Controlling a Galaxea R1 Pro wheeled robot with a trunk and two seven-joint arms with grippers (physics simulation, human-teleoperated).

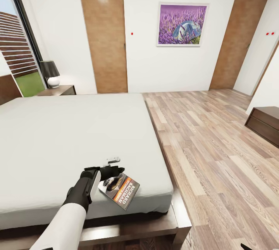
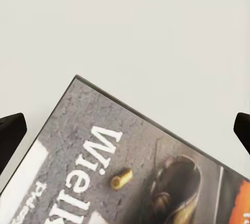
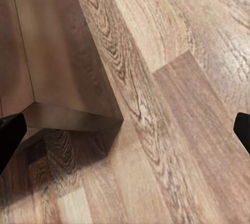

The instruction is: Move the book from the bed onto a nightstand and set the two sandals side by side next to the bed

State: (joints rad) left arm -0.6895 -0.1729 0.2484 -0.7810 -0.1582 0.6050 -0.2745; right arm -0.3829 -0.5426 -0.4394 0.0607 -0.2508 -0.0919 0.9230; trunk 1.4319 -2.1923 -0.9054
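White walls close the bedroom (image 1: 147,68), with a tall dark-framed window (image 1: 19,37) at the far left of the head view. Just right of it, a small lamp (image 1: 50,73) with a dark shade stands on the nightstand (image 1: 60,90), which sits at the far corner of the bed (image 1: 58,141). A brown wooden door (image 1: 104,37) comes next along the wall, then a purple lavender picture (image 1: 182,24), then a second door (image 1: 238,38) further right. Wood-plank floor (image 1: 209,153) runs along the right side of the bed to a low dark dresser (image 1: 265,124) at the right edge.

On the white mattress, near its front right corner, lies the book (image 1: 121,191), cover up, its orange band and the white word "RICHARD" readable. The left gripper (image 1: 110,171) reaches out from the white-sleeved arm and hangs just over the book's far edge. In the left wrist view the book (image 2: 130,166) lies on the white sheet between the two dark fingertips (image 2: 10,135), which stand wide apart at either edge, clear of the cover; the jaws are spread and grasp nothing.

In the right wrist view the right gripper's fingertips (image 3: 9,138) are likewise wide apart, pointing down at the plank floor (image 3: 182,94) beside a corner of the dark bed frame (image 3: 57,52).
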